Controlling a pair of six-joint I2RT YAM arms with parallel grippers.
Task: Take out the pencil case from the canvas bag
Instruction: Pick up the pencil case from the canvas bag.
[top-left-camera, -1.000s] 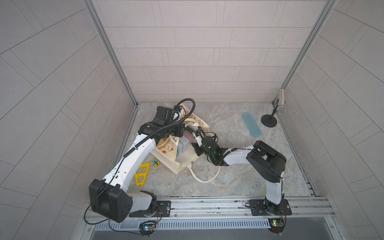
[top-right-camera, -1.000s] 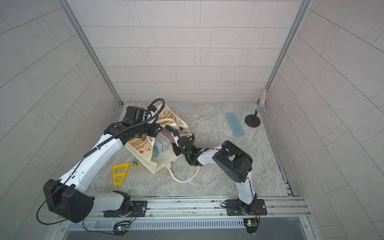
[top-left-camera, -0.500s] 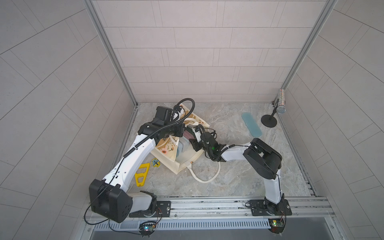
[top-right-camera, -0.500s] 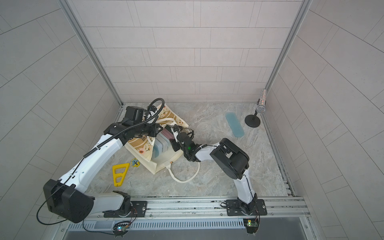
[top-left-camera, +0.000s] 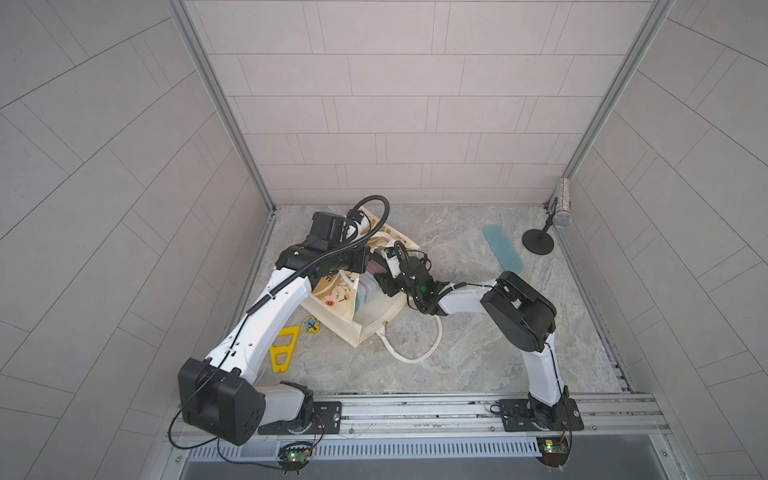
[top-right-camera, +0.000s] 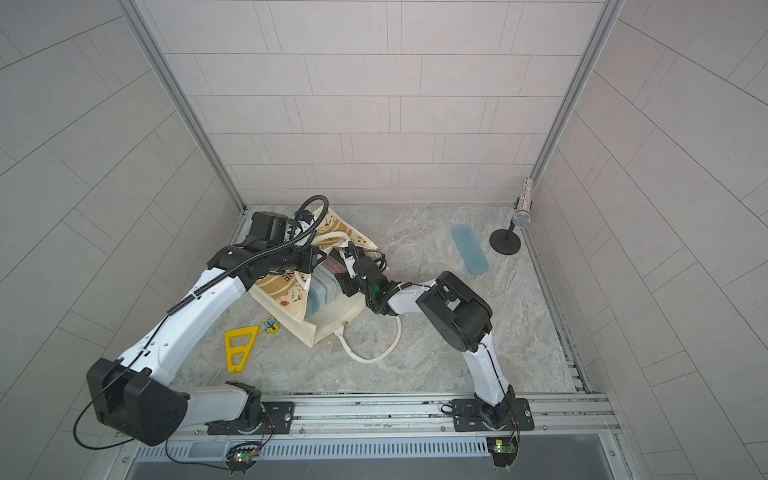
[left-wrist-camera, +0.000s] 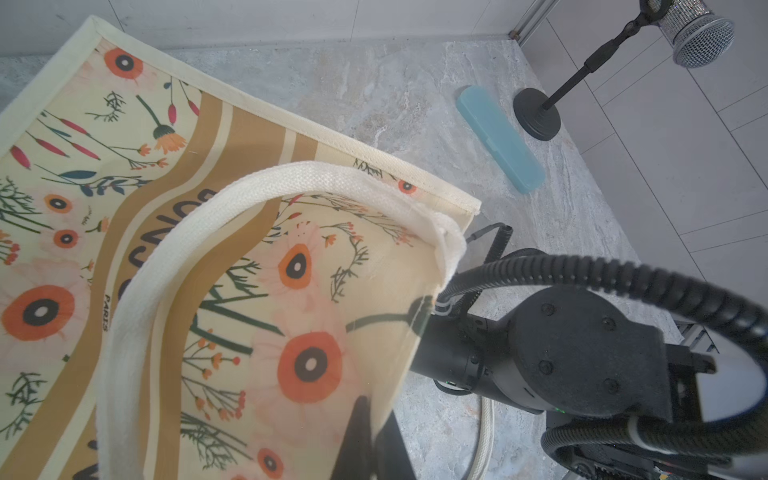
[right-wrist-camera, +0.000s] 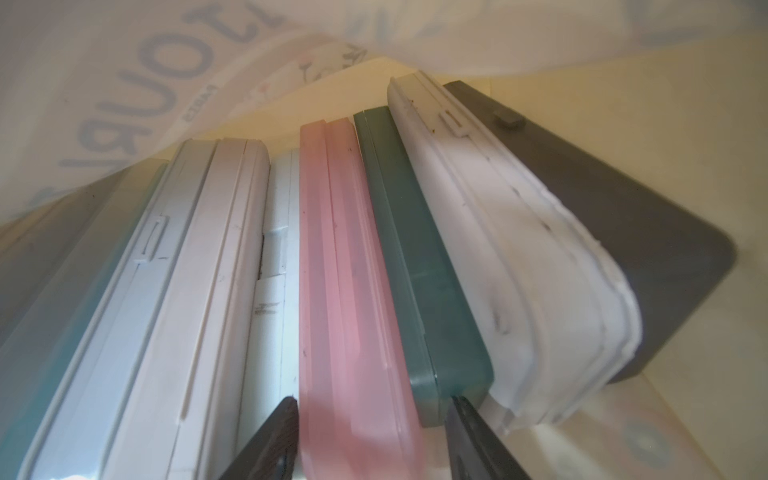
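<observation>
Right claw (right-wrist-camera: 372, 444) buried in bag (top-left-camera: 332, 299), tips cropped; parted, pink case (right-wrist-camera: 336, 291) between them. Left claw (left-wrist-camera: 376, 440), mostly hidden, pinching bag flap.

The canvas bag (top-left-camera: 332, 297) sits on the gray marble table (top-left-camera: 478, 357), left of the middle, with its mouth open to the right. Pencil cases (top-left-camera: 362, 294) of mixed colours stand in a row inside it. The left gripper (top-left-camera: 365, 261) is closed tight at the bag's far rim. The right gripper (top-left-camera: 380, 286) pokes into the mouth, right by the cases. A white rope handle (top-left-camera: 415, 351) loops out on the near side. A yellow triangle (top-left-camera: 284, 348) and a small badge (top-left-camera: 311, 325) lie to the left. Far right are a blue case (top-left-camera: 503, 249) and a microphone (top-left-camera: 563, 219) on a stand.
</observation>
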